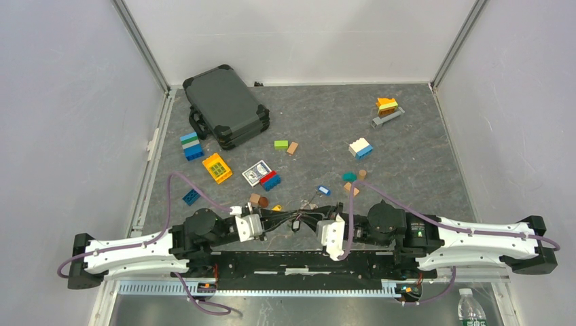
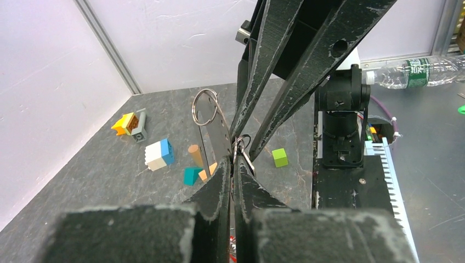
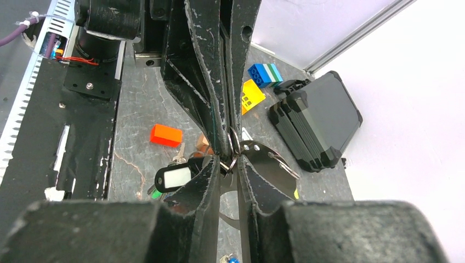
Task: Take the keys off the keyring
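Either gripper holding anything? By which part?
Only the left: right gripper is still part open, left gripper is shut on the keyring, pinching its thin wire loop.

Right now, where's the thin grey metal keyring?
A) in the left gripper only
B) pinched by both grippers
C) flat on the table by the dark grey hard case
A: the left gripper is shut on the keyring and the right gripper is still part open where their fingertips meet.
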Motion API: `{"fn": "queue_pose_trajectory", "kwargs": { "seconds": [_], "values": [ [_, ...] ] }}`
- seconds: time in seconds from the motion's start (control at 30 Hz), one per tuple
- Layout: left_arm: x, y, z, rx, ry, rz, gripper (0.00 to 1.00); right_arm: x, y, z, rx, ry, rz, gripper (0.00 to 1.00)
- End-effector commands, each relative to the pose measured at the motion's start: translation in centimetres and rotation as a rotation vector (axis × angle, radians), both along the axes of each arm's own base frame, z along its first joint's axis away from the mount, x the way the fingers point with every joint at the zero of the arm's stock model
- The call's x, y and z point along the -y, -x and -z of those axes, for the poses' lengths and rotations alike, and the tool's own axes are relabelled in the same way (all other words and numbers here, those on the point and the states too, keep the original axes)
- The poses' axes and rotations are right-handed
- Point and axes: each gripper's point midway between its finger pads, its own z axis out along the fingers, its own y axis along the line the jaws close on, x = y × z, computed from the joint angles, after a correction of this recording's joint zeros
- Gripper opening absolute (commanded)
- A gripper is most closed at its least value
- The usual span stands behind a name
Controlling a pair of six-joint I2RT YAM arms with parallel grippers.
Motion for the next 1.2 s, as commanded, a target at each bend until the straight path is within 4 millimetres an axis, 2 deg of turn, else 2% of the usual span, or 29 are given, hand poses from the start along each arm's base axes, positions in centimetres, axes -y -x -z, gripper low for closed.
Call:
{"fn": "queue_pose_trajectory", "kwargs": {
  "seconds": [0.0, 0.17, 0.4, 0.8, 1.17],
  "values": [
    [0.3, 0.6, -1.5, -0.054, 0.035, 0.023, 0.02, -0.5, 0.3, -4.3, 0.049, -0.139, -0.028, 0.22],
    [-0.1, -0.5, -1.2, -0.081, 0.026, -0.039, 0.02, 0.1, -0.2, -4.1, 0.078, -0.086, -0.004, 0.23],
    [-0.1, -0.3, -1.2, -0.076, 0.025, -0.032, 0.02, 0.0, 0.2, -3.8, 0.093, -0.066, -0.035, 0.23],
    [0.3, 0.2, -1.3, -0.072, 0.018, 0.001, 0.02, -0.9, 1.0, -0.8, 0.071, 0.052, -0.086, 0.25],
    [0.1, 0.5, -1.3, -0.057, 0.011, 0.014, 0.02, 0.2, -1.6, 0.6, 0.094, 0.120, 0.065, 0.23]
  ]
}}
